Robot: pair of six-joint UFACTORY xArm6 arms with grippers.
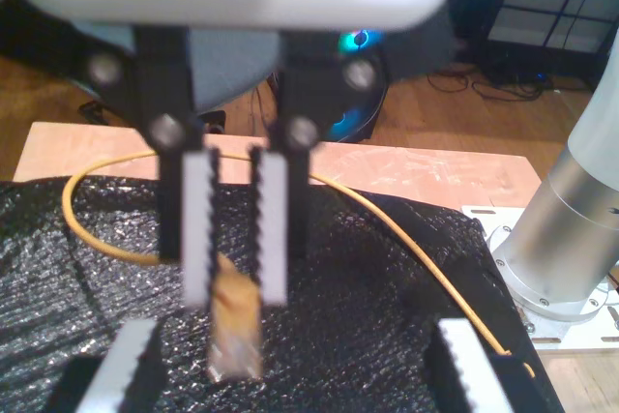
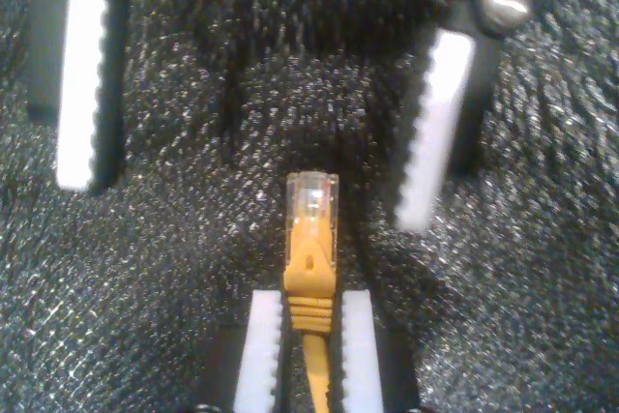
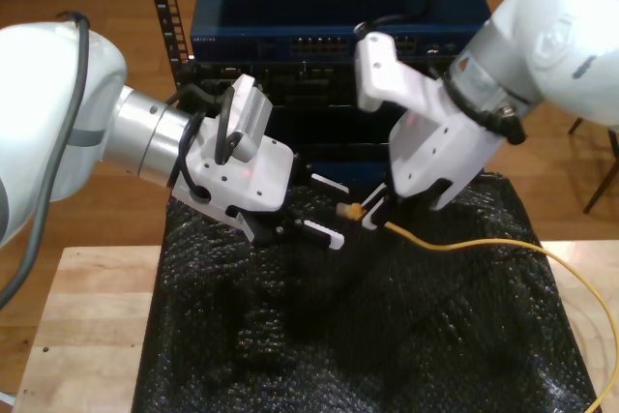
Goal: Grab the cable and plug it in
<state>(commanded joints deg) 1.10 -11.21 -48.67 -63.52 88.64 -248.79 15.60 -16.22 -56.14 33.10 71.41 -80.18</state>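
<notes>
The yellow-orange cable (image 3: 464, 244) trails over the black mat toward the exterior view's right. My second gripper (image 3: 372, 212), on the arm at the exterior view's right, is shut on the cable's boot just behind the plug. In the second wrist view the second gripper (image 2: 311, 305) clamps the boot and the clear plug (image 2: 311, 200) sticks out past its fingertips. My first gripper (image 3: 331, 210) faces it from the exterior view's left, open. The first wrist view shows the first gripper (image 1: 298, 365) spread wide, the second gripper (image 1: 235, 289) opposite, and the plug (image 1: 235, 345) pointing toward the gap.
A black textured mat (image 3: 290, 336) covers a wooden table (image 3: 77, 316). Behind it stands a dark blue rack unit (image 3: 329, 16) with a row of ports. A silver arm base (image 1: 571, 229) stands at the table's edge. The cable loops across the mat (image 1: 97, 239).
</notes>
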